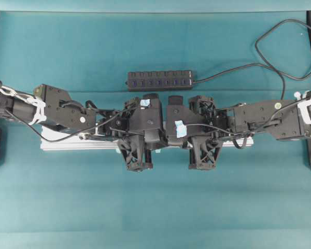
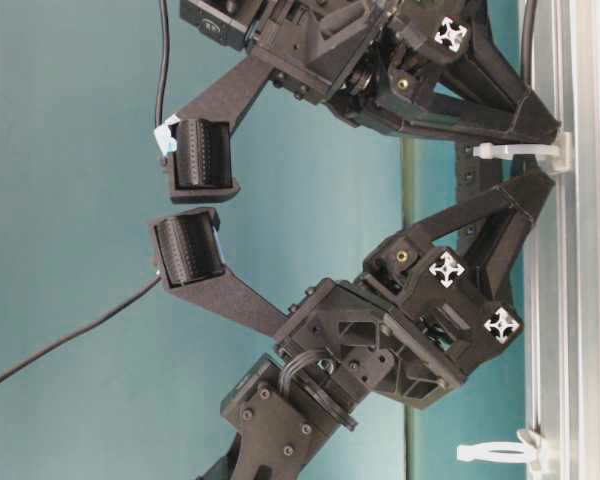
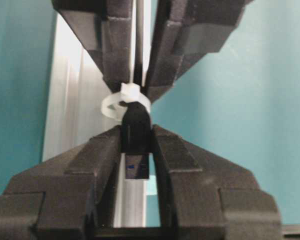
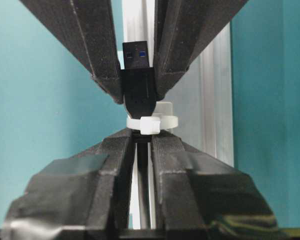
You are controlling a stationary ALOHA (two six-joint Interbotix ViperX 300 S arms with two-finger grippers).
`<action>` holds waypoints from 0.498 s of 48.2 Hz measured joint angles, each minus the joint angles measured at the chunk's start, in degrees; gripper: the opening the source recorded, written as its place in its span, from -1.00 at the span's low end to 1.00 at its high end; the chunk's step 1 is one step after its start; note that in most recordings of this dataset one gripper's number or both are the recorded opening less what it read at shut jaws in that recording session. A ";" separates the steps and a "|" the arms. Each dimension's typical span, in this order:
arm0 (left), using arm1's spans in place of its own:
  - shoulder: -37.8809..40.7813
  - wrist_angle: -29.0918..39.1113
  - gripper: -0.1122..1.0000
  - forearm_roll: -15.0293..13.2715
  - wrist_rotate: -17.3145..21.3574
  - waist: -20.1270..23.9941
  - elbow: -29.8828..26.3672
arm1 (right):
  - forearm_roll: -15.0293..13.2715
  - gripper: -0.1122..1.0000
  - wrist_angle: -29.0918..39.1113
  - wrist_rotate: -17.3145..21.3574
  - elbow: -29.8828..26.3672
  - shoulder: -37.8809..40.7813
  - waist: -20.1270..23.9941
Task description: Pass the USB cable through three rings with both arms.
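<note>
Left gripper (image 3: 136,150) clamps USB cable (image 3: 136,131) plug just beside ring (image 3: 125,104); right gripper (image 4: 140,145) pinches cord beyond it. Arms hide rail (image 1: 80,144) middle overhead; other rings probably underneath.

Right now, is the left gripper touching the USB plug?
Touching. The left wrist view shows the left gripper closed against both sides of the USB plug, just past the ring.
</note>
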 measured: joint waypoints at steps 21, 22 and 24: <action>0.00 0.00 -0.41 0.00 0.09 -0.09 -0.09 | 0.09 -0.86 0.79 0.00 0.00 0.00 0.00; -0.09 0.00 -0.41 0.00 0.09 -0.09 0.00 | 0.09 -0.84 0.97 0.00 0.00 0.00 0.00; -0.53 0.18 -0.41 0.00 0.09 -0.09 0.18 | 0.18 -0.77 1.49 0.00 0.00 -0.09 0.00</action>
